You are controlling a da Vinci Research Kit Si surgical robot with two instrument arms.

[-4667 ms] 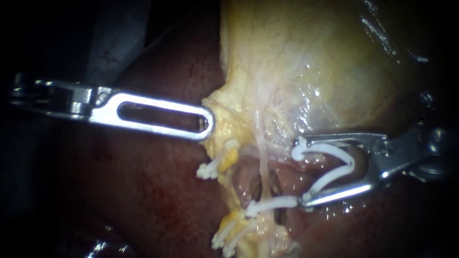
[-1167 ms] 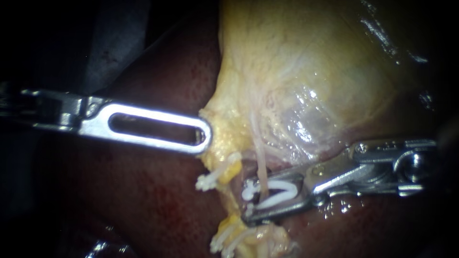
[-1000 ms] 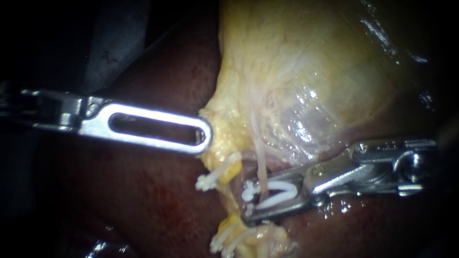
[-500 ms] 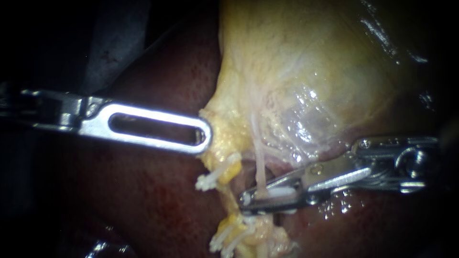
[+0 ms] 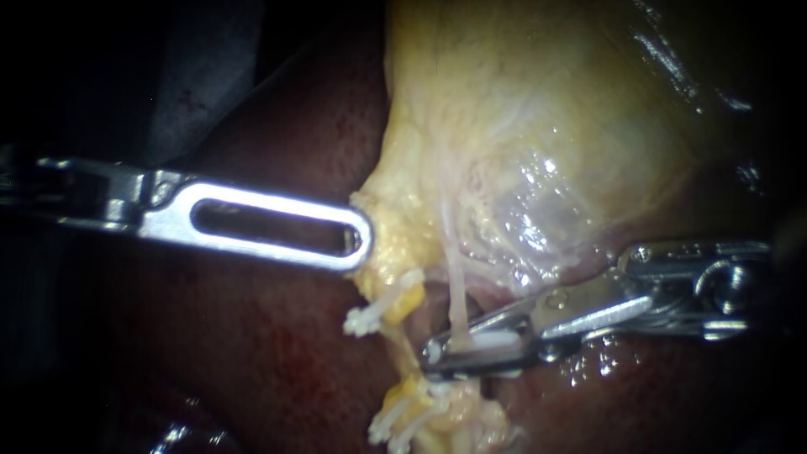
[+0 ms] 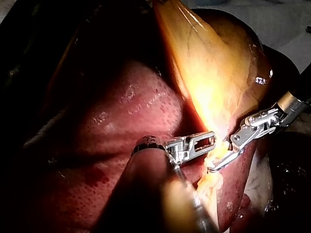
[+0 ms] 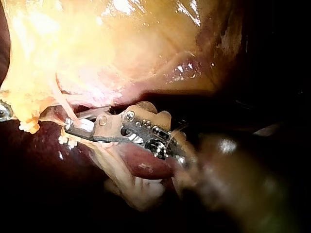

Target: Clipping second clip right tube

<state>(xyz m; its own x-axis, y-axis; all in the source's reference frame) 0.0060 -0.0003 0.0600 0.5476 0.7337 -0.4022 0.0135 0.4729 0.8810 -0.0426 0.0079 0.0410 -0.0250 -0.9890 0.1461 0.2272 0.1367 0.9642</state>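
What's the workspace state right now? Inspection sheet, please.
Surface: liver, dark red and wet; gallbladder lying over it.
Job's things: thin pale tube runs down from the gallbladder; white clip sits across it.
Clutter: other white clips on the yellow tissue beside and below.
Instruments: right instrument, jaws shut on the clip at the tube; left instrument, tip at the yellow tissue edge.
Cables: nothing seen.
Surroundings: mostly dark, pale cloth at the upper edge.

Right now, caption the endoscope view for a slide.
Right instrument clamps a white clip onto the right tube; left instrument at the gallbladder's edge.
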